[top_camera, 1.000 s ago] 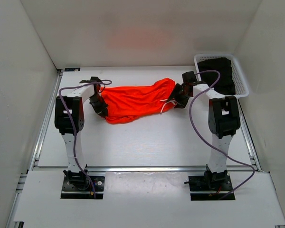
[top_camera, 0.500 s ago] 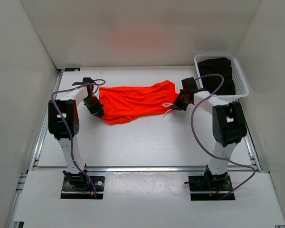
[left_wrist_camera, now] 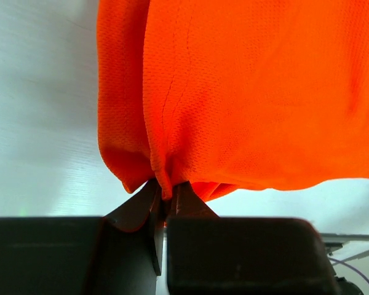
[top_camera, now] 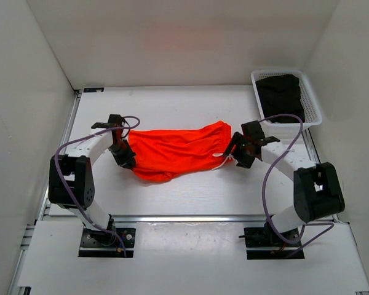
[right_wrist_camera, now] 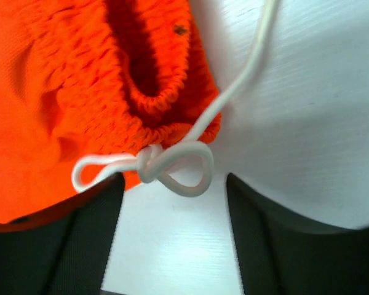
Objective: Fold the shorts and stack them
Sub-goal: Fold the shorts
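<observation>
The neon-orange shorts (top_camera: 178, 150) lie spread across the table's middle, waistband to the right. My left gripper (top_camera: 128, 161) is shut on the fabric's edge at their left end; in the left wrist view the jaws (left_wrist_camera: 166, 193) pinch a fold of the orange cloth (left_wrist_camera: 246, 92). My right gripper (top_camera: 235, 151) is open at the waistband end. In the right wrist view the gathered waistband (right_wrist_camera: 67, 92) and the white drawstring bow (right_wrist_camera: 172, 169) lie just ahead of the spread fingers (right_wrist_camera: 172, 193), with bare table between them.
A white basket (top_camera: 313, 117) holding dark clothing (top_camera: 281, 95) stands at the back right. White walls enclose the table on the left, right and back. Purple cables loop from both arms.
Both arms have swung toward the near side, and the shorts have moved nearer with them and lie more stretched out.
</observation>
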`<state>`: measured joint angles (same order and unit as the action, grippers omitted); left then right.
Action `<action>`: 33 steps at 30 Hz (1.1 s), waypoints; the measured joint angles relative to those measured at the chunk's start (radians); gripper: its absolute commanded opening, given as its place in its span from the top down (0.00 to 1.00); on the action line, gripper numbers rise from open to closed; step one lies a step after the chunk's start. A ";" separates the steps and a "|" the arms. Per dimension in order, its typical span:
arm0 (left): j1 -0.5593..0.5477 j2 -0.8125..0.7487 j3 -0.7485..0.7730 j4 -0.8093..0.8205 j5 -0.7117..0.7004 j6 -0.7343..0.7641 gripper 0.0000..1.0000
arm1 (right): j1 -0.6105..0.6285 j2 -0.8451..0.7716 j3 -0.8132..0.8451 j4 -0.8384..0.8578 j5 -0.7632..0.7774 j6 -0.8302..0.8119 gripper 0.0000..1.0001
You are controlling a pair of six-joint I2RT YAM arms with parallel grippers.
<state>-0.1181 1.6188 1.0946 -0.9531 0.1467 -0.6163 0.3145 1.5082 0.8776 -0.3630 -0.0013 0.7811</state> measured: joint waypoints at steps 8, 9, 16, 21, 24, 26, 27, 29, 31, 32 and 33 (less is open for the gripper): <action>0.005 0.003 0.000 0.012 -0.015 -0.002 0.90 | -0.036 -0.026 -0.009 0.089 -0.079 0.064 0.14; 0.005 0.003 0.001 0.012 -0.018 -0.002 0.90 | -0.041 -0.014 -0.008 0.105 -0.085 0.075 0.16; 0.005 0.012 0.017 0.015 -0.030 -0.002 0.90 | -0.030 0.134 0.003 0.153 -0.107 0.125 0.85; 0.005 0.007 0.005 0.022 -0.031 -0.002 0.90 | -0.025 0.084 -0.014 0.141 -0.067 0.128 1.00; 0.005 -0.019 -0.049 0.026 -0.032 -0.003 0.90 | -0.026 -0.020 -0.072 0.121 -0.038 0.119 1.00; 0.005 -0.046 -0.098 0.025 -0.031 -0.005 0.90 | -0.026 -0.109 -0.124 0.096 -0.024 0.114 1.00; 0.002 -0.060 -0.118 0.020 -0.028 -0.006 0.79 | -0.026 -0.154 -0.155 0.090 -0.018 0.110 1.00; -0.006 -0.081 -0.140 0.011 -0.016 -0.001 0.47 | -0.025 -0.227 -0.217 0.070 -0.011 0.106 0.83; -0.017 -0.085 -0.141 0.006 0.014 0.003 0.25 | -0.024 -0.283 -0.286 0.058 -0.008 0.105 0.21; -0.020 -0.084 -0.141 0.007 0.028 0.004 0.18 | -0.024 -0.299 -0.311 0.045 -0.006 0.102 0.13; -0.025 -0.084 -0.140 0.006 0.034 0.008 0.18 | -0.024 -0.311 -0.330 0.027 -0.005 0.097 0.04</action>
<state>-0.1429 1.5345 0.9546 -0.9474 0.1810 -0.6086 0.2901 1.1976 0.5480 -0.3355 -0.0059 0.8783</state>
